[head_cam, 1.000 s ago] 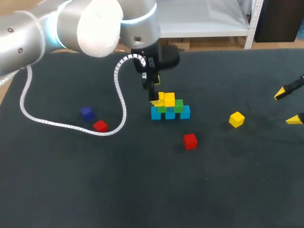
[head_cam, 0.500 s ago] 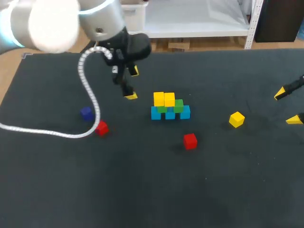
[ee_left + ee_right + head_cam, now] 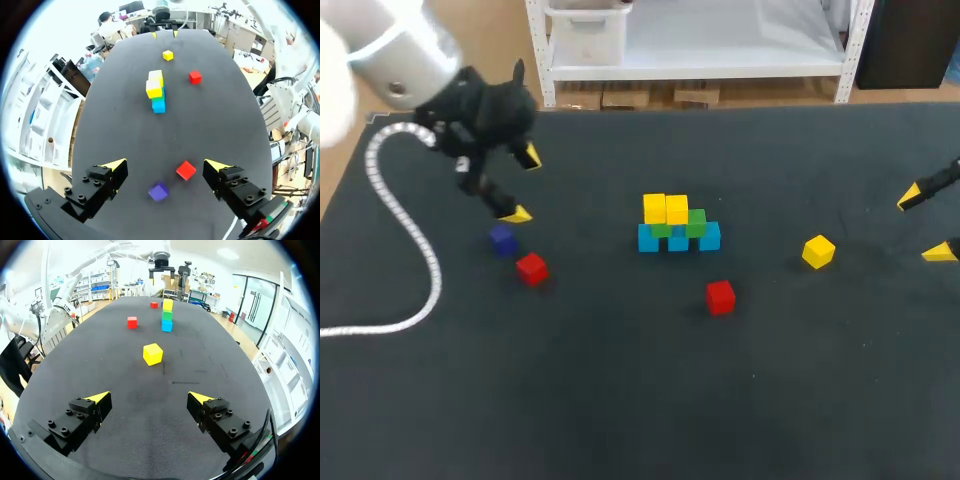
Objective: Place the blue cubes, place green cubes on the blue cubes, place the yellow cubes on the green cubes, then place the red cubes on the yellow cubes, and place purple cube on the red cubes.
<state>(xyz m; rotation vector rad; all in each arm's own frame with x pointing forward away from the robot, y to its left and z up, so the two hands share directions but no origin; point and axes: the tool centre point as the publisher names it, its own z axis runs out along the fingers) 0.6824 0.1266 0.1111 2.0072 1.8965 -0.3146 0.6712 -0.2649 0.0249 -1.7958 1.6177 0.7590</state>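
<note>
A stack stands mid-table: blue cubes at the base, green cubes on them, two yellow cubes on top. It also shows as the stack in both wrist views. A purple cube and a red cube lie at the left. My left gripper hangs open high above the table near the purple cube, empty. Another red cube and a loose yellow cube lie toward the right. My right gripper is open and empty at the right edge.
A white ribbed cable from my left arm curls over the table's left side. The dark table runs bare along the front.
My left gripper has drawn away from the stack and swung left, ending near the purple cube. The yellow cubes stay on the stack. The right arm has not moved.
</note>
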